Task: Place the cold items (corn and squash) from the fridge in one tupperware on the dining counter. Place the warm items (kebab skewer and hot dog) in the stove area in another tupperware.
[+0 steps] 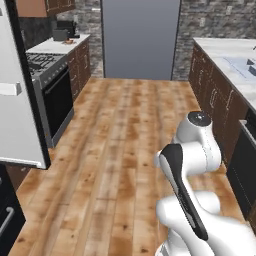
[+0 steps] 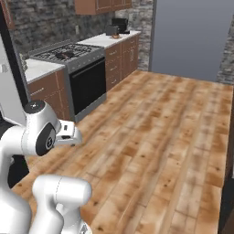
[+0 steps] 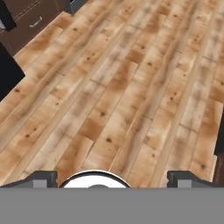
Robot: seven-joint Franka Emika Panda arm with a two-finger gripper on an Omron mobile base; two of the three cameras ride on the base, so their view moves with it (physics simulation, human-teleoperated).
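My gripper [image 3: 113, 177] points down at the bare wooden floor. Its fingertips [image 3: 43, 177] stand far apart, open, with nothing between them. The arm is folded close over the base [image 1: 190, 155]. The fridge's grey door [image 1: 20, 100] stands swung open at the left edge. Beyond it is the stove [image 2: 68, 54], steel with black grates and a black oven front [image 1: 57, 100]. Something small and dark lies on the grates, too small to identify. The corn, squash, kebab skewer, hot dog, tupperware and dining counter are out of view.
A marbled counter with a sink over brown cabinets [image 1: 225, 65] runs along the right. A short white counter [image 2: 109, 39] past the stove carries a dark appliance [image 2: 113, 29]. A tall grey panel [image 1: 140, 37] closes the far end. Wooden floor [image 1: 120, 140] lies open between.
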